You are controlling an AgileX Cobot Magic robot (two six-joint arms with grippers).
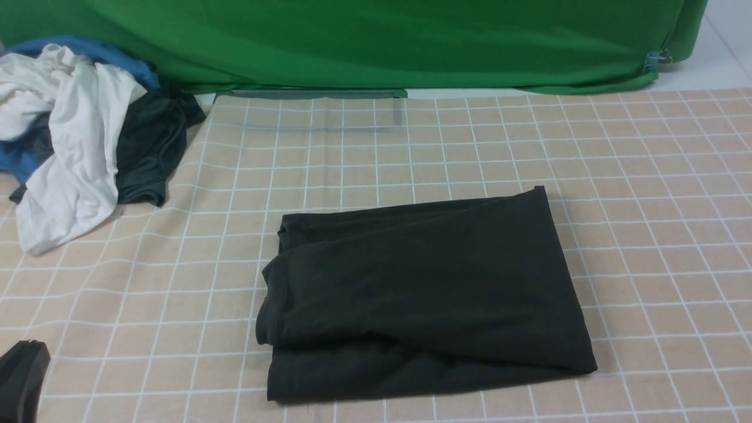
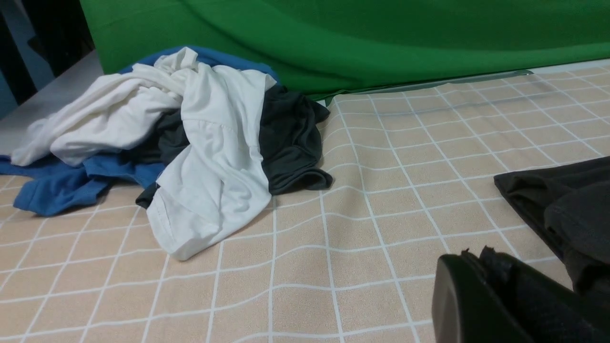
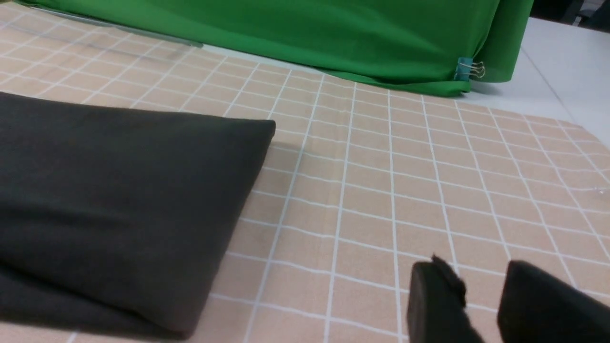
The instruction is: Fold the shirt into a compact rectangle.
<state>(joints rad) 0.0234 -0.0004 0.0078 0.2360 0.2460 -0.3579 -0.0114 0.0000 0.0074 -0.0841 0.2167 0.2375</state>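
The shirt (image 1: 420,294) is very dark and lies folded into a rough rectangle on the checked cloth, near the front middle. Its left end is bunched and its front edge shows a lower layer sticking out. The left wrist view catches its corner (image 2: 562,205), and the right wrist view shows its smooth right end (image 3: 114,200). My left gripper (image 2: 476,259) is shut with nothing in it, low at the front left (image 1: 23,370), apart from the shirt. My right gripper (image 3: 481,276) stands open over bare cloth to the right of the shirt and holds nothing.
A pile of white, blue and dark grey clothes (image 1: 76,135) lies at the back left. A green backdrop (image 1: 382,41) hangs along the far edge, held by a clip (image 1: 655,59). The beige checked tablecloth (image 1: 646,176) covers the table.
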